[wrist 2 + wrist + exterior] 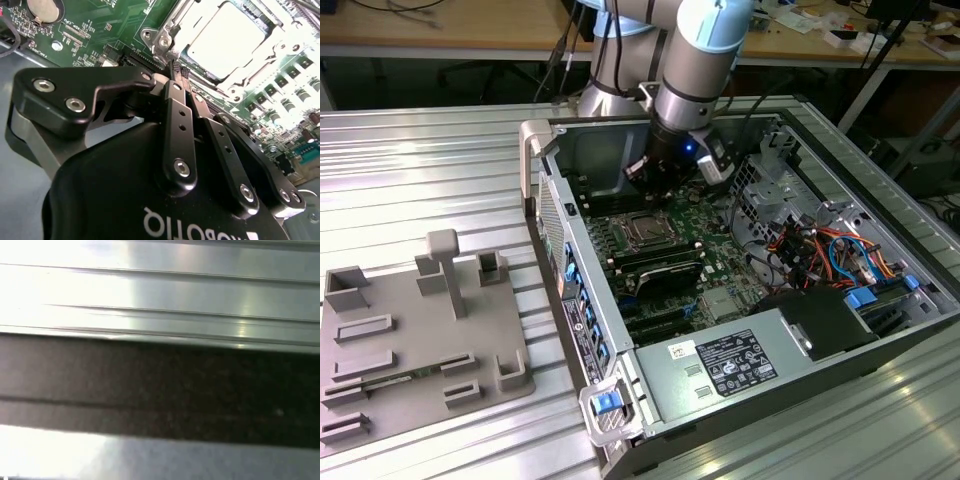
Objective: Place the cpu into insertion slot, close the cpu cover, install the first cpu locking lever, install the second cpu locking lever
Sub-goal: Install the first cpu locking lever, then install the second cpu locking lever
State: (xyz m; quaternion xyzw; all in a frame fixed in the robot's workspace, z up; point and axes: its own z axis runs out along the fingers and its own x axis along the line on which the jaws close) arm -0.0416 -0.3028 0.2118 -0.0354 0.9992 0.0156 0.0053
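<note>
Beside the shiny metal cpu cover [220,45], matte black jaws meet.

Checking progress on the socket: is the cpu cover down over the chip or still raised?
Down. In the second wrist view the cpu cover lies flat, framing the cpu; the shut pincer sits beside it.

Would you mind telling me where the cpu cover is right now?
The cpu cover lies closed over the cpu on the green board, just beyond the gripper in the second wrist view.

Arm [695,60] angled downward, wrist low, pincer [176,70] fingertips pressed together, empty
</note>
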